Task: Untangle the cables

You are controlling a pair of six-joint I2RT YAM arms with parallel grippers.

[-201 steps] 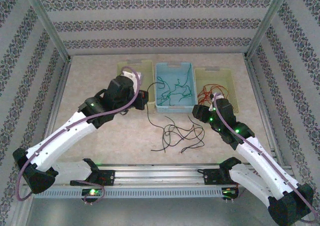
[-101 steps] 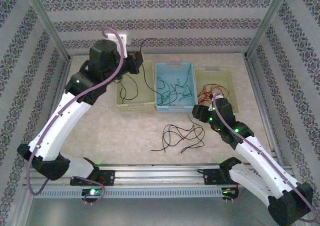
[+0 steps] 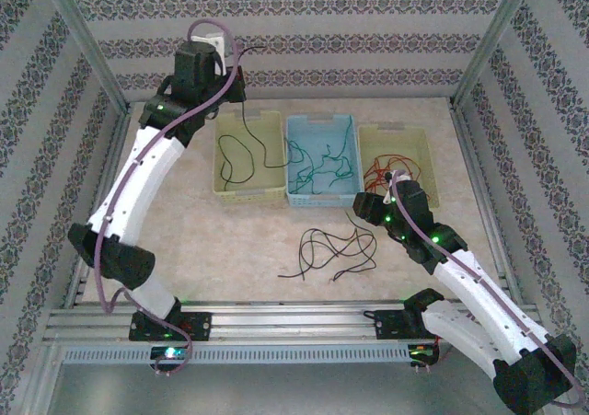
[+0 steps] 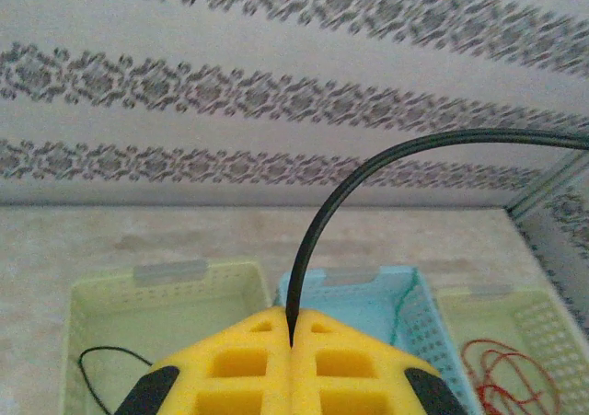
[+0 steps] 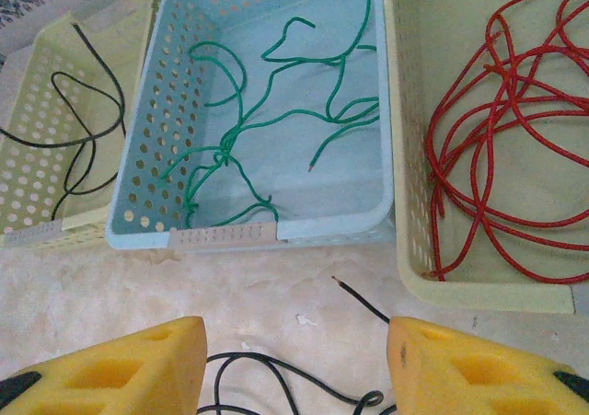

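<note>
The left arm (image 3: 138,176) has swung up from the front left corner of the blue basket (image 3: 317,199) to high behind and left of it. The right arm (image 3: 469,277) has not shifted. The left fingers (image 4: 291,351) stay pinched shut on one black cable (image 4: 460,136). Its tail now trails into the pale basket (image 3: 248,194) left of the blue one, so that strand looks freed and nearly sorted. The right fingers (image 3: 366,205) hover half open and empty just in front of the blue basket. The remaining black cables (image 3: 336,249) lie tangled on the counter (image 3: 230,240) in front of it. Green cables (image 5: 276,116) sit inside it, and red cables (image 5: 497,157) lie in the third basket (image 3: 398,137) to its right.
</note>
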